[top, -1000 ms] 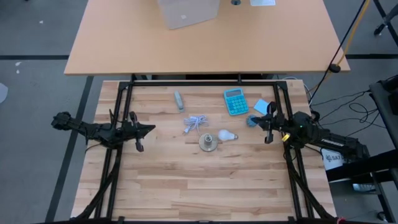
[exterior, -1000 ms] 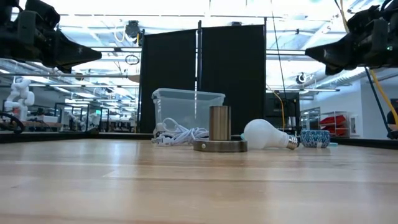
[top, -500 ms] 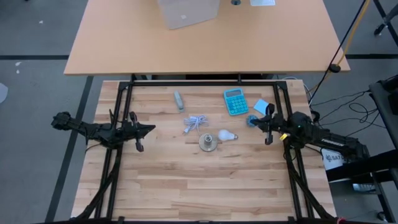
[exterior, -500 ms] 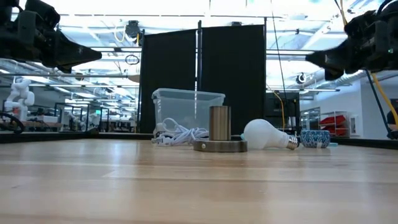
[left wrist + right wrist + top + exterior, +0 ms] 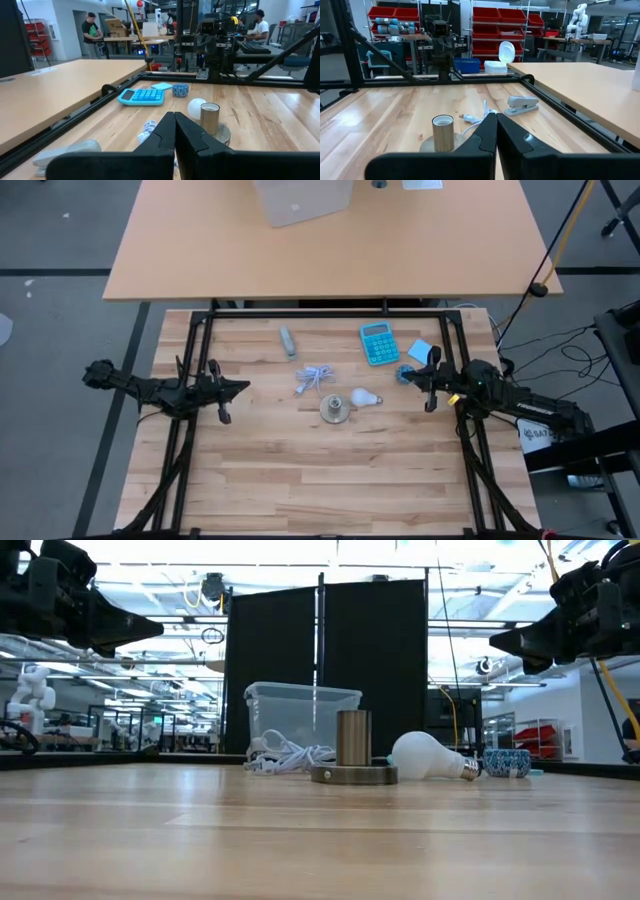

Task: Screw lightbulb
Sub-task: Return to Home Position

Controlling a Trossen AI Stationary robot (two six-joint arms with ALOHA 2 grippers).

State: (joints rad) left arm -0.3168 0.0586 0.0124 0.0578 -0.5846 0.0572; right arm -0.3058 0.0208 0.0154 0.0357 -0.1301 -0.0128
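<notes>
Wooden table (image 5: 300, 480) seen from above, with both arms drawn back to opposite sides. The lightbulb (image 5: 366, 397) lies on its side near the middle of the table, just beside the round metal socket base (image 5: 335, 411) and on the side toward the right arm; in the low view its rounded head faces the base and its silvery screw end points away. Whether bulb and base touch cannot be told. The upright socket tube is open at the top, as the right wrist view shows. The left gripper (image 5: 244, 388) hangs above the table's left edge, well apart from the bulb, its fingers (image 5: 167, 131) pressed together on nothing. The right gripper (image 5: 500, 640) hangs above the right edge, likewise raised, its fingers (image 5: 489, 131) together and holding nothing. Behind the base lies a white coiled cable (image 5: 315, 378). Toward the far edge are a grey stapler (image 5: 288, 340), a blue calculator (image 5: 379, 343) and a small blue bowl (image 5: 180, 90).
</notes>
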